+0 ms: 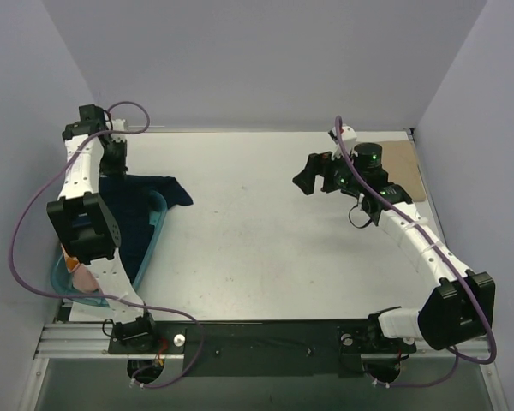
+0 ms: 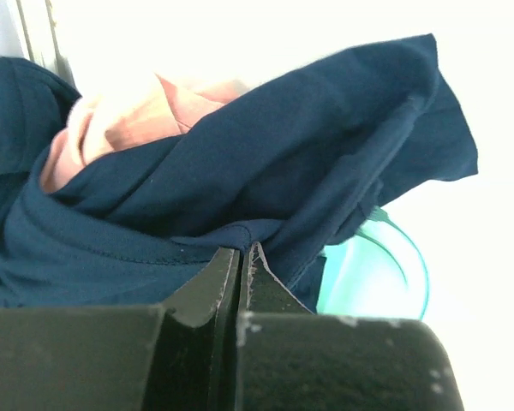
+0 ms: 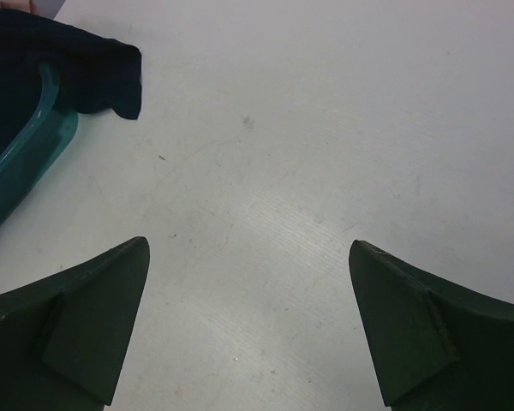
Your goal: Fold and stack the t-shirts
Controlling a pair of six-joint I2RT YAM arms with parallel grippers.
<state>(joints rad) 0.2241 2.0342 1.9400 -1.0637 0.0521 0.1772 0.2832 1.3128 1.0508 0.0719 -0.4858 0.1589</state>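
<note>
The navy t-shirt [image 1: 141,201] lies bunched in and over the teal tub [image 1: 157,224] at the left edge of the table. One corner spills onto the table. My left gripper [image 1: 112,168] is at the shirt's far end. In the left wrist view it [image 2: 243,247] is shut, pinching a fold of the navy t-shirt [image 2: 240,163]. The pink t-shirt [image 2: 133,116] shows crumpled beneath the navy one, and also at the tub's near end [image 1: 85,276]. My right gripper [image 1: 306,181] hovers open and empty over the table's middle [image 3: 248,247]. A flat tan-beige piece [image 1: 406,163], seemingly the tan t-shirt, lies at the back right.
The teal tub also shows in the left wrist view [image 2: 381,274] and the right wrist view [image 3: 21,163]. The navy shirt's corner [image 3: 86,68] is far from the right fingers. White walls enclose the table on three sides. Bare grey table [image 1: 257,240] lies between the arms.
</note>
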